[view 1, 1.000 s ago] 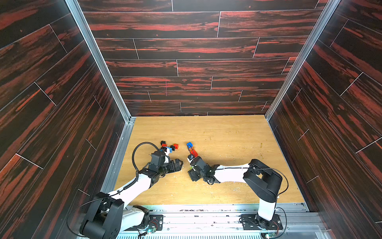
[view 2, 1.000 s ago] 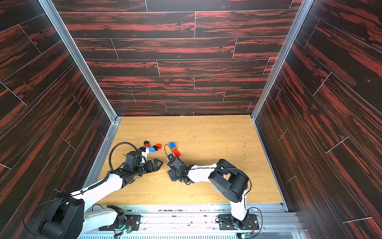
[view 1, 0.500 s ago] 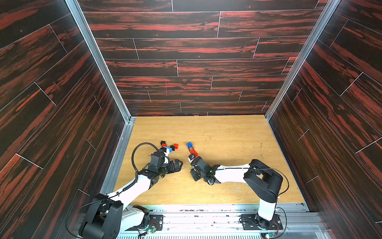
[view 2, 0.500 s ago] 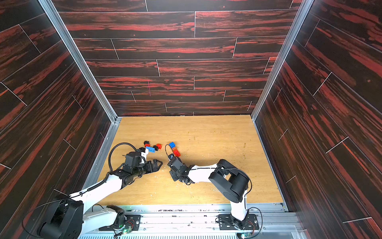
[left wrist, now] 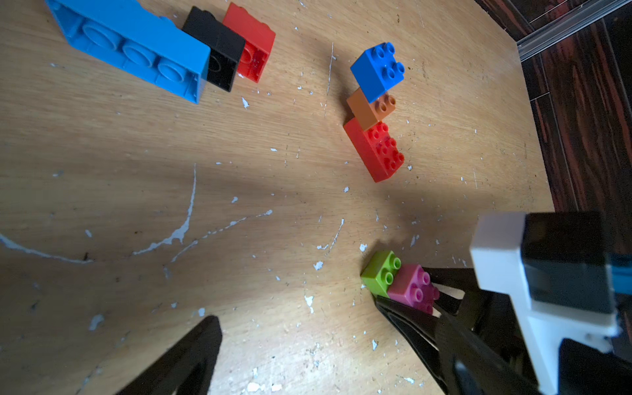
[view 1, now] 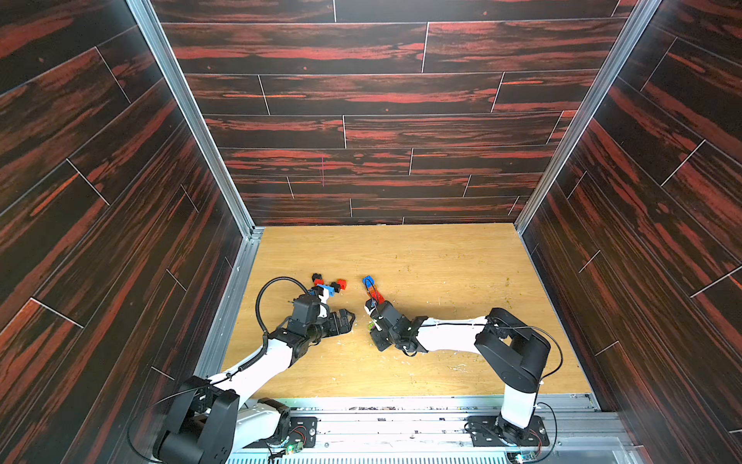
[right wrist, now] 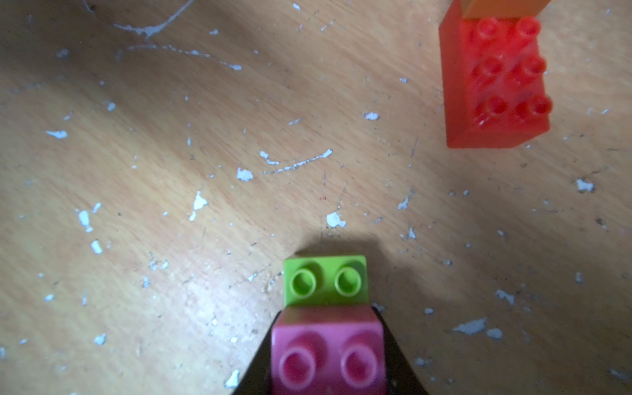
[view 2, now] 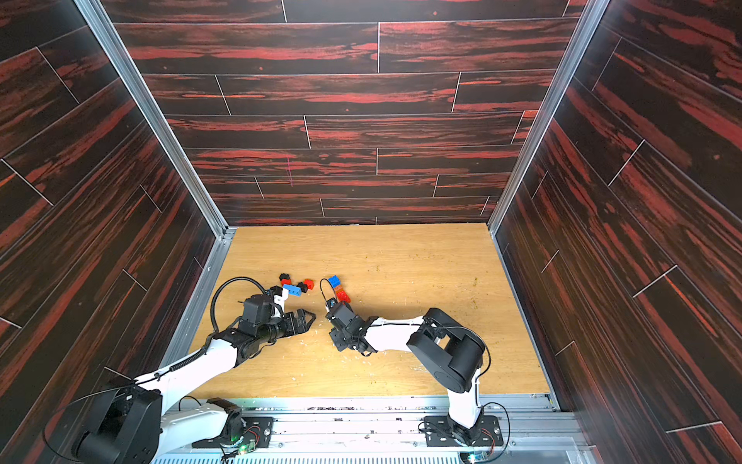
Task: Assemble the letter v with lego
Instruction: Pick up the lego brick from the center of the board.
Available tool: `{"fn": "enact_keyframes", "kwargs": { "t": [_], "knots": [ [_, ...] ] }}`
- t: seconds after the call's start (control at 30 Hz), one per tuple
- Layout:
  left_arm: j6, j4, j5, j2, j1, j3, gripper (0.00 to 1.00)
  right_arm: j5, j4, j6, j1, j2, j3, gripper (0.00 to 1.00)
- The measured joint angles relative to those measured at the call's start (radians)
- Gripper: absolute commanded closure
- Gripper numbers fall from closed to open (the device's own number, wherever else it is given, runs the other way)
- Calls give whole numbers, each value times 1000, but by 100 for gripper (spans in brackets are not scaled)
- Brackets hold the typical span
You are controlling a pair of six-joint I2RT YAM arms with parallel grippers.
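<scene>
**Pink brick clamped in the right fingers [right wrist: 400, 369]; left fingers [left wrist: 191, 355] spread wide, nothing held.**

The pink brick [right wrist: 328, 349] is gripped from both sides and touches a green brick [right wrist: 325, 280] low at the tabletop [left wrist: 136, 205]. Near them, a blue brick [left wrist: 378, 70], an orange brick [left wrist: 371, 109] and a long red brick [left wrist: 376, 150] are seen overlapping in a stepped row. Further left, a long light-blue brick [left wrist: 136, 48], a black brick [left wrist: 215, 51] and a small red brick [left wrist: 253, 44] lie tipped on their sides, touching one another.

Brick cluster [view 1: 327, 287] left of three-brick row [view 1: 373, 290]; brick pair [left wrist: 400, 284] nearer, between right fingers [left wrist: 407, 319].
</scene>
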Motion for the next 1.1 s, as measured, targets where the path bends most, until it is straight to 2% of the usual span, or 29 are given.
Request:
{"fn": "enact_keyframes", "kwargs": {
  "t": [0.17,0.33,0.6,0.87,1.1],
  "knots": [
    [0,1,-3,-1,0,0,0,-6,-56,-16,-26,-24,1,95],
    [0,16,-5,1,0,0,0,-21,-150,-42,-109,-66,6,94],
    [0,48,-4,41,0,0,0,-26,-223,-102,-186,-67,139,95],
    [1,70,-4,56,0,0,0,-32,-274,-147,-202,31,299,95],
    [3,81,-4,60,0,0,0,-32,-312,-163,-210,113,363,95]
  ]
}}
